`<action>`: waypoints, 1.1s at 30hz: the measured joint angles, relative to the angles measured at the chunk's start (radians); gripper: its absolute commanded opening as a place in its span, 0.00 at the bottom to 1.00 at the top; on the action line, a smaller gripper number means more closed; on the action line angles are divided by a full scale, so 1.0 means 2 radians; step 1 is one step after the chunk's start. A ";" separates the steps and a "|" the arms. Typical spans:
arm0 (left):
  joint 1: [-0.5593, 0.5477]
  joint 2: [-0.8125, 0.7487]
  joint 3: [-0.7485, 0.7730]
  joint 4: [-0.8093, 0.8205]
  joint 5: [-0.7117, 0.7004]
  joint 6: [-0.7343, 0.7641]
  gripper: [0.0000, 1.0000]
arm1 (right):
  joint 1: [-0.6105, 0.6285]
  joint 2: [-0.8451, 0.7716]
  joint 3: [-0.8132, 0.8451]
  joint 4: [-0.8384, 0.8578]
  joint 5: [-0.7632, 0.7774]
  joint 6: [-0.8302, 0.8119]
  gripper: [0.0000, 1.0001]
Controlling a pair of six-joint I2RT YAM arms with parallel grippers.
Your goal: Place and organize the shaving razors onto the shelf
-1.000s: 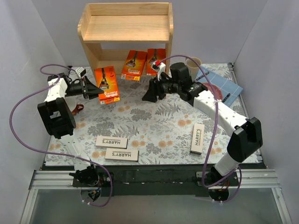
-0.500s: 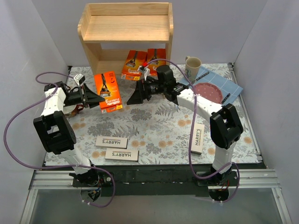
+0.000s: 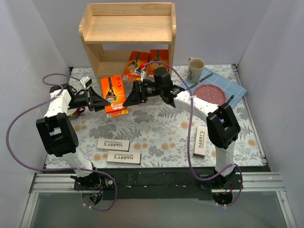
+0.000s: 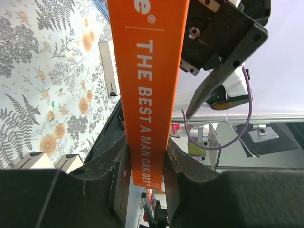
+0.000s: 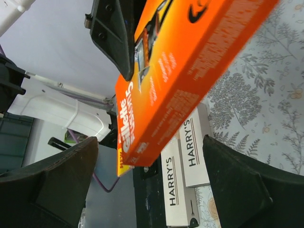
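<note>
1. The left claw [image 3: 103,101] is clamped shut on one edge of an orange pack [image 3: 114,94], holding it clear of the table, left of centre and before the shelf [image 3: 128,28].
2. The right claw [image 3: 131,96] gapes wide and empty at the pack's right side, probably to take it over.
3. Two orange packs [image 3: 137,64] stand at the shelf's foot; the white boxes [image 3: 114,144] lie near.

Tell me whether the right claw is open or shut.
Open. On the right claw, both fingers stand wide apart; the left claw clamps the orange razor pack.
</note>
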 measured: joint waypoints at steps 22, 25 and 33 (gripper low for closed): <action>-0.010 0.002 0.028 0.023 0.000 0.048 0.33 | 0.025 0.007 0.006 -0.005 0.048 0.022 0.01; 0.002 -0.006 0.028 0.012 -0.007 0.043 0.38 | 0.027 0.002 0.003 -0.005 0.054 0.010 0.01; 0.099 -0.198 -0.088 0.266 -0.134 -0.108 0.60 | 0.006 -0.018 -0.007 -0.029 0.055 -0.018 0.01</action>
